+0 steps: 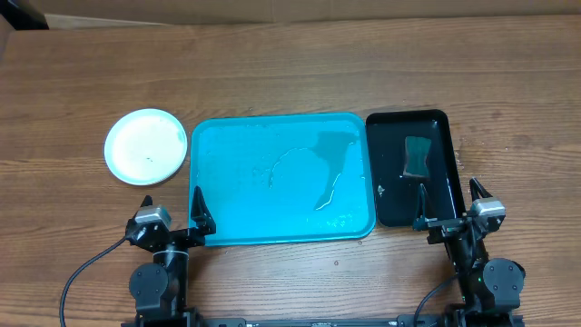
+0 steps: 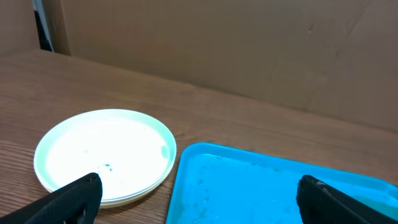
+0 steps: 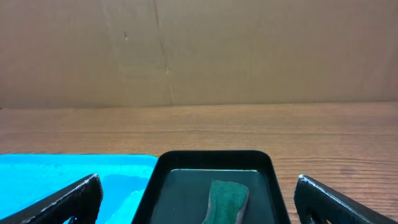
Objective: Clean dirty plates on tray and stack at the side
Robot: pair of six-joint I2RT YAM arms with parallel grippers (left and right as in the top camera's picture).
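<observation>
A stack of round plates (image 1: 145,145) sits on the table left of the turquoise tray (image 1: 236,182). The top plate is white with a few small dark specks, and layered rims show under it in the left wrist view (image 2: 106,152). The tray holds no plates, only streaks and a puddle of water. My left gripper (image 1: 172,207) hangs open at the tray's front left corner, one finger toward the plates and the other over the tray (image 2: 249,186). My right gripper (image 1: 449,200) stands open at the near end of the black tray.
A narrow glossy black tray (image 1: 440,191) lies right of the turquoise one, with water and a green sponge (image 1: 418,156) in it; the right wrist view shows the sponge (image 3: 227,199) between my fingers' line. A brown cardboard wall stands behind the table.
</observation>
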